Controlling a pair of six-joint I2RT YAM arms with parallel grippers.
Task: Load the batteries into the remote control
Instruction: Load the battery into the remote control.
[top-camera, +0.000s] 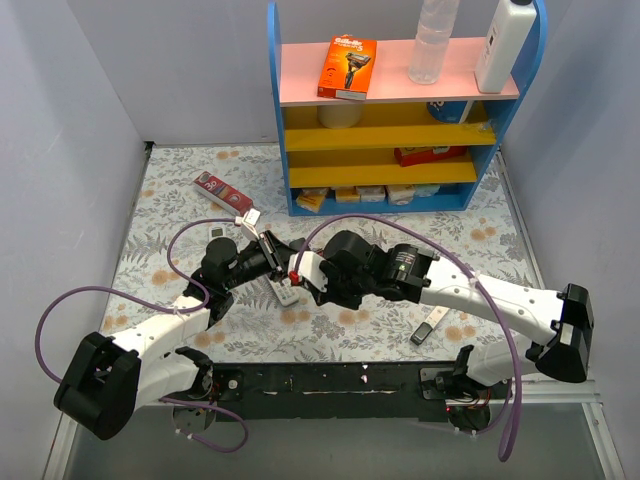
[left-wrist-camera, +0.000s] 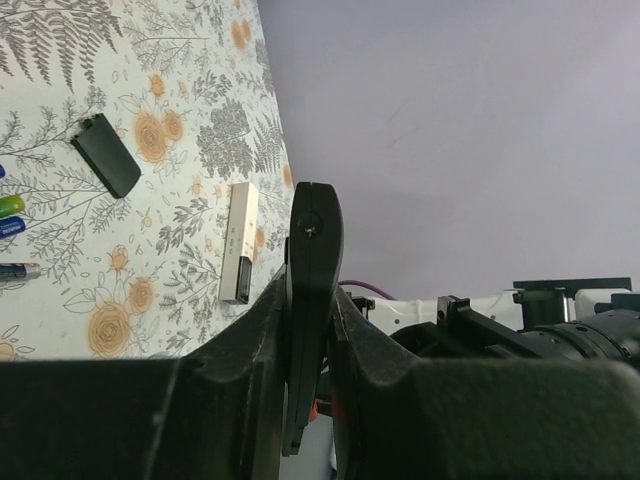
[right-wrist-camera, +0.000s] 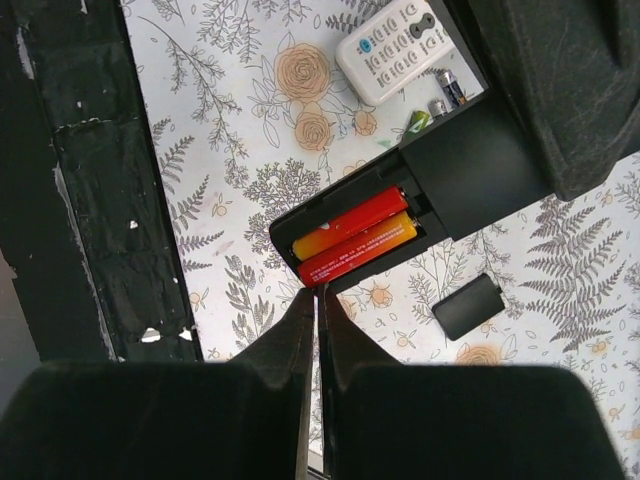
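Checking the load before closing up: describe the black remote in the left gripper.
The black remote is matte plastic, held off the table, clamped edge-on in the left gripper. Its battery cover is off; two red-to-yellow cells lie side by side in the open bay. The shut right gripper points at that end; contact is unclear.

Red-orange batteries (right-wrist-camera: 355, 238) in a black remote (right-wrist-camera: 470, 175) above a floral-patterned tablecloth (right-wrist-camera: 250, 150)

Two glossy, smooth red-and-orange cylindrical batteries (right-wrist-camera: 355, 238) sit in a matt black plastic remote control (right-wrist-camera: 470, 172). At its 5 o'clock, a small matt black plastic cover (right-wrist-camera: 468, 306) lies on the smooth, floral-printed table (right-wrist-camera: 230, 130).
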